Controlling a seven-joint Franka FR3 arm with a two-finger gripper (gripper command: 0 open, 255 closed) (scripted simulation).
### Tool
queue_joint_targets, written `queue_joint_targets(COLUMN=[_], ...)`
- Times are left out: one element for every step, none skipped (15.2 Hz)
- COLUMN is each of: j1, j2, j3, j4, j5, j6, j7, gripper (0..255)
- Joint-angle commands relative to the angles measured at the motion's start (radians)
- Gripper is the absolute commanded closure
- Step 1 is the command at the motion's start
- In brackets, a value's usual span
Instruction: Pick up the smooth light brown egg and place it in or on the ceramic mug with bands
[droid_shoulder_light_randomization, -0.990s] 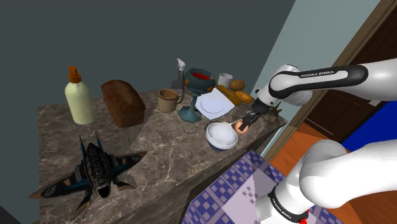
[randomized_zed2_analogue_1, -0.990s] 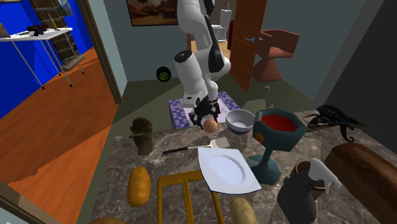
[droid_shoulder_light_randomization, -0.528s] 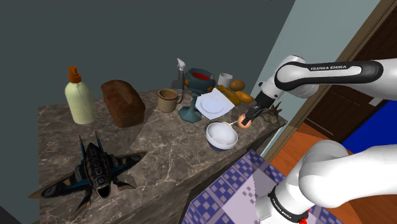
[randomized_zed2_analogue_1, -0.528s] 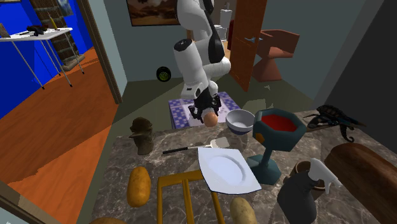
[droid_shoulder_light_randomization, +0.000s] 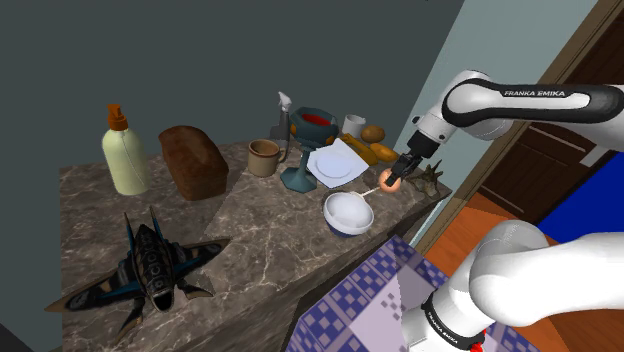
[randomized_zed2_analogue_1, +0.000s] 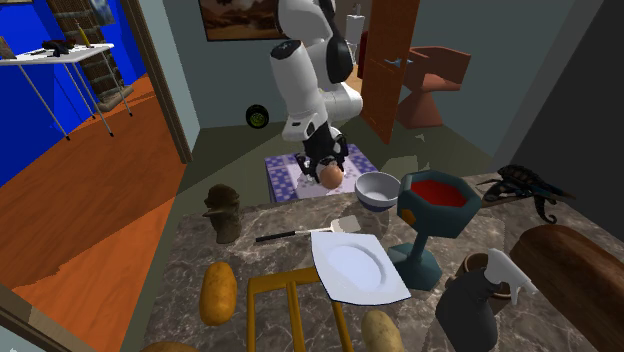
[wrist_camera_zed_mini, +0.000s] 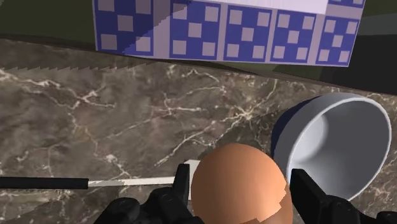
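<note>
Both fingers closed on the light brown egg, clasping its sides. Egg held above the counter, just beside the white bowl. The banded mug stands well apart, near the bread loaf.

The pincer has carried the egg higher above the counter.

Brown marbled surface. Under pincer: spatula, black handle. Just beside pincer: white bowl. Near: white plate, teal goblet. Farther off: mug, bread loaf. Farthest from pincer: bottle, toy jet.
</note>
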Motion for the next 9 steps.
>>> queue_joint_targets(j1=[0.001, 0.001, 0.001, 0.001, 0.002, 0.002, 0.003, 0.003, 0.004], j2=[-0.011, -0.015, -0.02, -0.024, -0.027, -0.031, -0.034, -0.036, -0.039], j3=[0.011, 0.016, 0.021, 0.025, 0.029, 0.034, 0.038, 0.042, 0.046], j4=[0.021, 0.031, 0.041, 0.052, 0.063, 0.074, 0.085, 0.096, 0.108], j5=[0.004, 0.006, 0.007, 0.009, 0.011, 0.012, 0.014, 0.016, 0.018], j6=[-0.03, -0.045, -0.059, -0.073, -0.087, -0.101, -0.115, -0.129, -0.142], j7=[0.01, 0.014, 0.018, 0.021, 0.025, 0.028, 0.032, 0.035, 0.039], gripper=[255, 255, 255, 255, 255, 255, 255, 255, 255])
